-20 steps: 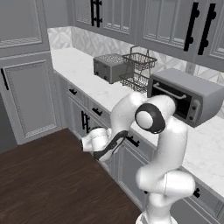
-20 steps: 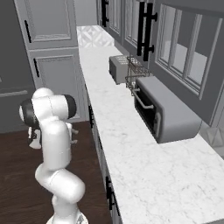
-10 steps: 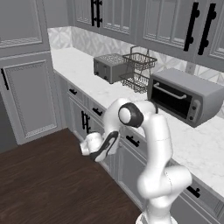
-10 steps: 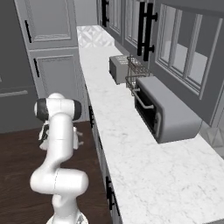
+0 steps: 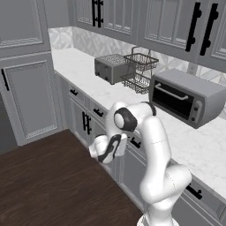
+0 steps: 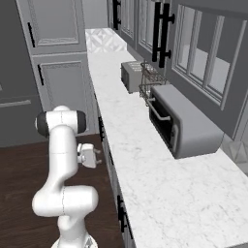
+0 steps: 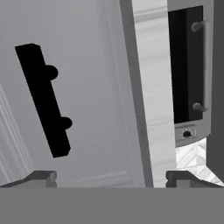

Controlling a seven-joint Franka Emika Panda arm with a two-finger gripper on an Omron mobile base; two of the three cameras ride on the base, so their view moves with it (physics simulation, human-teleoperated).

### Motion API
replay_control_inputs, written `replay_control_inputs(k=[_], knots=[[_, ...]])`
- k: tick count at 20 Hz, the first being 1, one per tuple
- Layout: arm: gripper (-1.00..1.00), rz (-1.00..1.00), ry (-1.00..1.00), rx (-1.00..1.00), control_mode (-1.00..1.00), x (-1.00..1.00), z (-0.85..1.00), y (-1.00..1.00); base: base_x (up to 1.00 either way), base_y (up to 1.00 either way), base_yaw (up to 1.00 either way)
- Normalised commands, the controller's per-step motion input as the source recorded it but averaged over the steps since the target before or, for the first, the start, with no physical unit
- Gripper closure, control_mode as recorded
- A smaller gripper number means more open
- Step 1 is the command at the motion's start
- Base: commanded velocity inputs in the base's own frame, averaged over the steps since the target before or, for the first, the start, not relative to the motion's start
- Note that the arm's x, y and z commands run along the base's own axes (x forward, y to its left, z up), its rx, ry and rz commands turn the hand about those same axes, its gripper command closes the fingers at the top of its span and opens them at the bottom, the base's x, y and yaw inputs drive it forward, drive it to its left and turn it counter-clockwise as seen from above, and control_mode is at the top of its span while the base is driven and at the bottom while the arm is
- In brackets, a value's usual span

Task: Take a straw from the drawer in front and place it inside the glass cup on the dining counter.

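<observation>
The drawer point(image 7: 87, 87) front ran off the hand view's top and left edges, so its outline could not be traced; its contents were hidden behind the closed panel. In the left base view the gripper point(image 5: 107, 149) hid the cabinet front behind it; the oven point(image 7: 192, 74) was cut by the hand view's top edge.

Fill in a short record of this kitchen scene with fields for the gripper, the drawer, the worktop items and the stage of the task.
gripper: gripper open, fingers spread wide, holding nothing, low in front of the cabinets
drawer: drawer shut, its black bar handle close ahead of the fingers, not touched
worktop items: toaster, wire rack and toaster oven in a row on the marble worktop
stage: reaching for the handle; drawer not yet opened
</observation>
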Motion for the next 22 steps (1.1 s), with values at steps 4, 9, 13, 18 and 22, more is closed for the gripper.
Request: replay_control_inputs(k=[4,9,13,18,22], knots=[[-1.0,0.07,0.0,0.08,-1.0,0.06,-0.12,-0.21,0.0,0.0,0.0],[-1.0,0.13,0.0,0.07,-1.0,0.19,-0.2,0.0,0.0,0.0,0.0],[-1.0,0.18,0.03,0.05,-1.0,0.26,-0.22,-0.03,0.0,0.0,0.0],[-1.0,0.14,0.11,0.03,-1.0,0.46,-0.26,-0.01,0.0,0.0,0.0],[-1.0,0.02,0.12,0.0,-1.0,0.56,-0.21,0.0,0.0,0.0,0.0]])
